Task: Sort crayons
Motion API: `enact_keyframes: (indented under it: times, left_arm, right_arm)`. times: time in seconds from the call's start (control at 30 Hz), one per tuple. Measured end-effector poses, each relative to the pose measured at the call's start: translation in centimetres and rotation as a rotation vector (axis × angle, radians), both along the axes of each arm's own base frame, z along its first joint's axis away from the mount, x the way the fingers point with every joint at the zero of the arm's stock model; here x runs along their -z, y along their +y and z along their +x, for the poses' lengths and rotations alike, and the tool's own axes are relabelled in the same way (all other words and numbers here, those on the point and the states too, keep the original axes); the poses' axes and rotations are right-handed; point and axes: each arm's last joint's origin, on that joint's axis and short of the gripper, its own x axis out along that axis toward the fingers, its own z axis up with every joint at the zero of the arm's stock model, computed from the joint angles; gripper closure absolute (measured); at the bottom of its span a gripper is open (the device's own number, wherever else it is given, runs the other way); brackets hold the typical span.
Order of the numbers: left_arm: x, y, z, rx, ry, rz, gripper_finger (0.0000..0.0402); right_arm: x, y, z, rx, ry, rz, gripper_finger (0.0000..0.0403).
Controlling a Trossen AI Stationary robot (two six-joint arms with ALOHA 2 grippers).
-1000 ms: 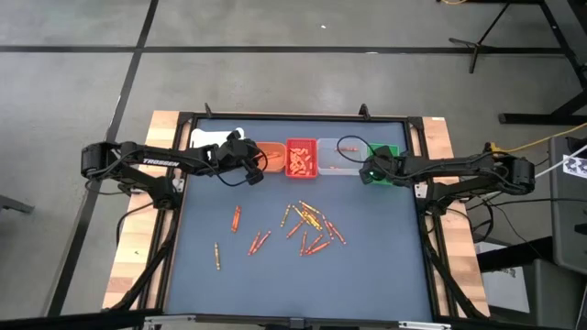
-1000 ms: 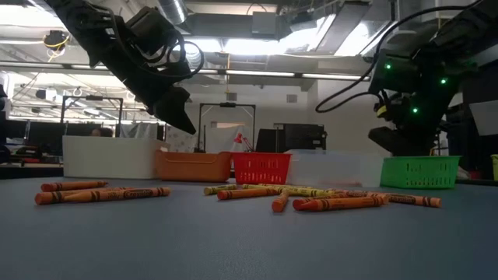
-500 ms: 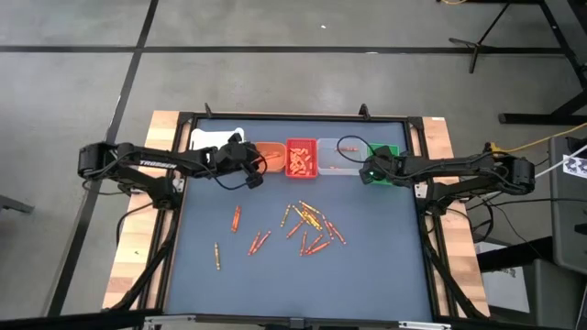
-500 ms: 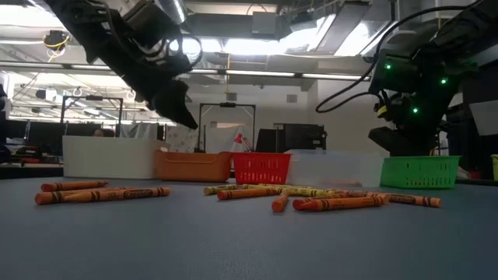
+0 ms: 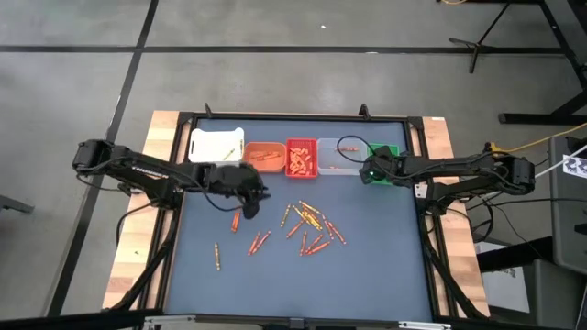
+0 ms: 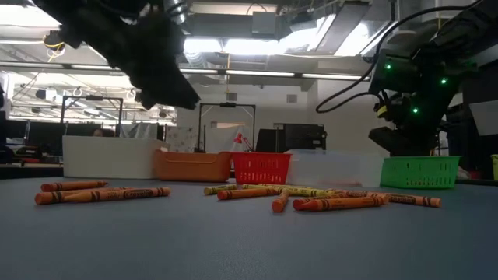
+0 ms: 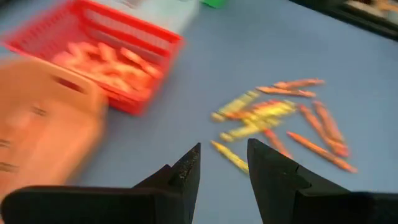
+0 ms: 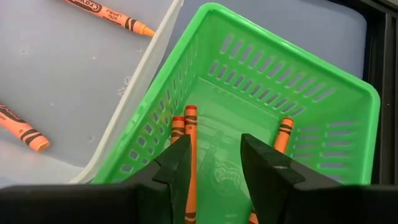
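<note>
From above, you are seeing the left end effector (image 5: 249,194) hovering mid-table just beside the loose crayons (image 5: 307,225), while the right end effector (image 5: 370,170) is hanging over the green bin (image 5: 385,151) at the far edge. In the wrist views, your left fingers (image 7: 186,171) are standing apart and empty above the crayons, and your right fingers (image 8: 177,168) are parted, gripping nothing, over crayons lying in the bin.

Overhead, table-level and two wrist cameras share the table (image 5: 367,275).

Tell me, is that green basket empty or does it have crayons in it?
Not empty. The right wrist view shows the green basket holding at least three orange crayons on its floor.
</note>
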Motion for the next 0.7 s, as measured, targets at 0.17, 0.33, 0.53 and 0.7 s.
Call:
enact_keyframes:
  times: [0.17, 0.33, 0.53, 0.7]
  left_arm:
    - [0.2, -3.0, -0.2, 0.03, 0.005, -0.101, 0.0285]
    - [1.1, -5.9, -0.4, 0.0, 0.023, -0.172, 0.0285]
    - [3.2, -9.1, -0.7, -0.026, 0.097, -0.244, 0.0285]
    - [5.3, -10.9, -0.9, -0.003, 0.182, -0.241, 0.0285]
  right_arm:
    - [0.0, 0.0, 0.0, 0.0, 0.0, 0.0, 0.0265]
    - [0.0, 0.0, 0.0, -0.003, -0.003, 0.009, 0.0265]
    - [0.1, 0.2, 0.1, -0.025, -0.023, 0.071, 0.0265]
    - [0.1, 0.2, 0.1, -0.027, -0.026, 0.078, 0.0265]
